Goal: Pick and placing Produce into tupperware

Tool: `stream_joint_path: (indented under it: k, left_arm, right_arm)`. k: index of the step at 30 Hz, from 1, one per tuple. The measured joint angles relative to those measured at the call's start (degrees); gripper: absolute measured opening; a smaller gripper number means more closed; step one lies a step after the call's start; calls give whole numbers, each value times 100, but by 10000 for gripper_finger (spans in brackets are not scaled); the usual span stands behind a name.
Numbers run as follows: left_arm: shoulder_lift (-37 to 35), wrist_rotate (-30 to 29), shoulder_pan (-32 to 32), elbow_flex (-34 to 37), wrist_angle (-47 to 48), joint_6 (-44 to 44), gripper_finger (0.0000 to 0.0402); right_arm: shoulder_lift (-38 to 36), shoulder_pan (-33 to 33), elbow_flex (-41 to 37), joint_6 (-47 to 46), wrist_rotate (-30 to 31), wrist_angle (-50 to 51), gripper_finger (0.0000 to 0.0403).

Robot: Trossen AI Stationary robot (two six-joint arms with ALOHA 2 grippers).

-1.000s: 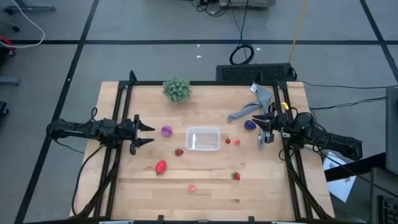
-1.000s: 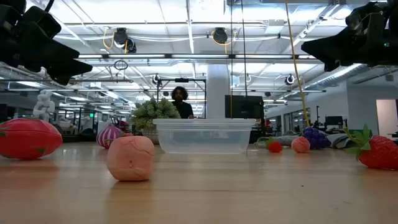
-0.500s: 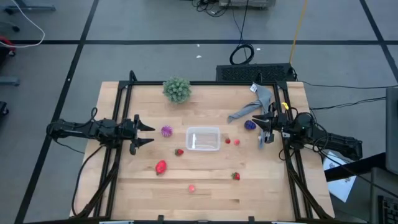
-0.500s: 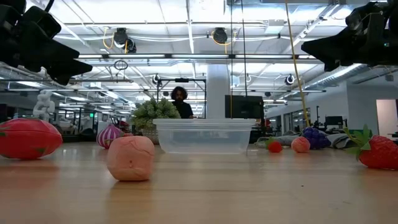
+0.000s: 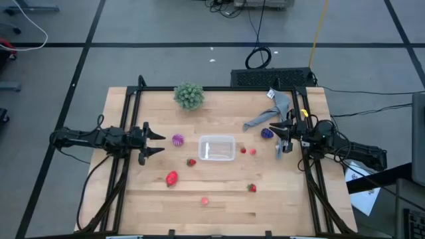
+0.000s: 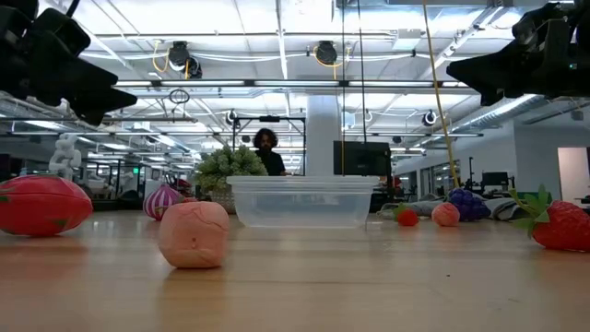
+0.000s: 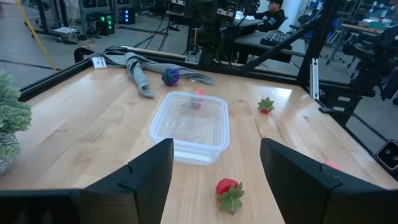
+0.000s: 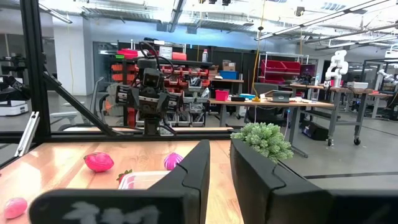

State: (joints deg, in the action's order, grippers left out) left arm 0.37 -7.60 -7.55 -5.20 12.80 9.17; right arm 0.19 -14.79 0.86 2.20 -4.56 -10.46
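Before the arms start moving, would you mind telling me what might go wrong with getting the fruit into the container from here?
1. The tupperware is light, clear and empty; a gripper brushing its rim may slide it.
2. The strawberry lies close beside the tupperware's left wall, so the open left gripper has little room there.
3. The grape cluster lies against the grey cloth; the slightly open right gripper could snag cloth.

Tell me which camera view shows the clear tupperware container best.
The left wrist view: the tupperware sits centred and close, its rim, walls and produce-free inside plain. The high view shows it small from above. The low view shows only its side wall. The right wrist view catches just a corner behind the right gripper's fingers.
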Motion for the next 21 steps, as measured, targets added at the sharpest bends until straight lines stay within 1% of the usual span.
stream_joint_path:
  k: [9, 13, 15, 18, 21]
  left_arm:
    - [1, -1, 1, 0, -597, 38, 244]
    - [1, 0, 1, 0, -920, 365, 244]
    - [1, 1, 0, 0, -1052, 503, 244]
    - [1, 1, 0, -1, -1202, 614, 244]
    - [1, 1, 2, -1, -1322, 645, 244]
  right_arm:
    - [0, 0, 0, 30, 1, -2, 54]
    - [0, -17, 0, 812, 30, -167, 54]
    - [0, -17, 0, 1051, 27, -180, 54]
    - [0, -17, 0, 956, 27, -173, 54]
    - [0, -17, 0, 484, 27, -173, 54]
